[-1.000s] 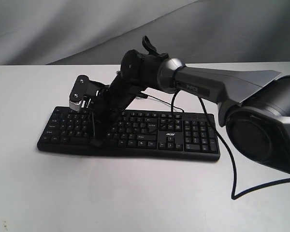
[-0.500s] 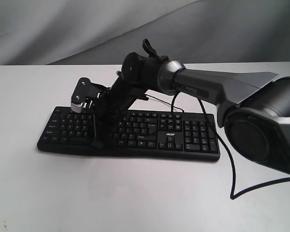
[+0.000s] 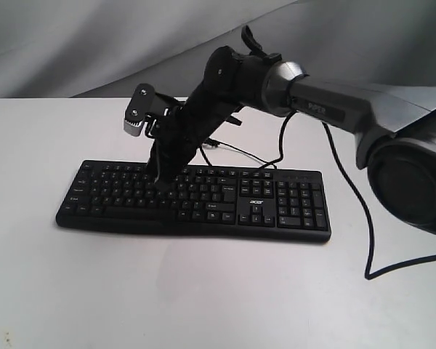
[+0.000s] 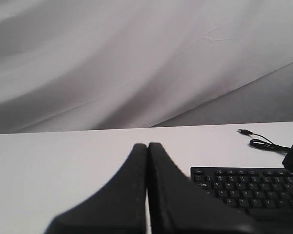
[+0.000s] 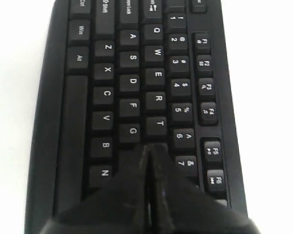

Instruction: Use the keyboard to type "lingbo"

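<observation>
The black keyboard lies flat on the white table, with its number pad on the right of the exterior view. My right gripper reaches across from the right and points down at the left half of the letter keys. In the right wrist view the right gripper is shut, with its tips over the keys just past T and G on the keyboard. I cannot tell whether they touch a key. My left gripper is shut and holds nothing, off one end of the keyboard. The exterior view does not show it.
The keyboard's thin USB cable curls on the table behind it, and its plug lies loose. A thick black arm cable hangs down to the table at the right. A grey cloth backdrop closes off the far side.
My right arm has risen and swung back and rightward. Its tips moved from the keyboard's front edge by the space bar to the middle letter rows.
</observation>
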{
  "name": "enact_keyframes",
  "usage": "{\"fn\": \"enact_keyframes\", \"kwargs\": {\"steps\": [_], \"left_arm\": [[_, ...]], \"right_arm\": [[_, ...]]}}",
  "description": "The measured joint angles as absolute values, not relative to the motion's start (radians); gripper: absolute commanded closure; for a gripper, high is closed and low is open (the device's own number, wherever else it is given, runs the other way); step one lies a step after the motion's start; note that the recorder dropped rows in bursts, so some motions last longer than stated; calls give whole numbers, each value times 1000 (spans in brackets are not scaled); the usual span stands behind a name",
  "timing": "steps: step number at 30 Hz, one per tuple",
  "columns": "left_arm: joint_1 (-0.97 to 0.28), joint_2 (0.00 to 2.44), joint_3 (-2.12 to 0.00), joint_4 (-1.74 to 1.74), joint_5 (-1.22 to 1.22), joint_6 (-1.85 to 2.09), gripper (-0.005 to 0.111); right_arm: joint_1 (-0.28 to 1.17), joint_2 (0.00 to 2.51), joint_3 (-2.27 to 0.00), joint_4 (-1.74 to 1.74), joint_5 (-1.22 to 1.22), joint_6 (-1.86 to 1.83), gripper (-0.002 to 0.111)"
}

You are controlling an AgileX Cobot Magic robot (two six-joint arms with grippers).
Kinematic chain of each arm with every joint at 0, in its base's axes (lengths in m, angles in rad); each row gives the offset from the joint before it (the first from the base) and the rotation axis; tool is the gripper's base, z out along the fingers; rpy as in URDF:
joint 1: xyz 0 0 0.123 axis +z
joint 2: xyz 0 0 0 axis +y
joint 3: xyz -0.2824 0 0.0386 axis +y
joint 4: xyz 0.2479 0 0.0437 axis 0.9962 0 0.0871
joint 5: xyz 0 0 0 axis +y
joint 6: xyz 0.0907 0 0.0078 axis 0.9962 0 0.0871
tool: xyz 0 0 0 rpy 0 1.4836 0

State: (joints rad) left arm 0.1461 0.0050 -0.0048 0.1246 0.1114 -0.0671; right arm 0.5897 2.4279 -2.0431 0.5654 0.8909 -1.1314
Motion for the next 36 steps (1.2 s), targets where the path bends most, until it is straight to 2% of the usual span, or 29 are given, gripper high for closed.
{"fn": "enact_keyframes", "kwargs": {"steps": [10,36], "left_arm": [[146,5,-5,125,111,-67,106],[146,5,-5,125,111,-67,106]], "right_arm": [[521,2424,-1967,579,899,-1118,108],[518,2424,-1922,624,860,-1263,108]]}}
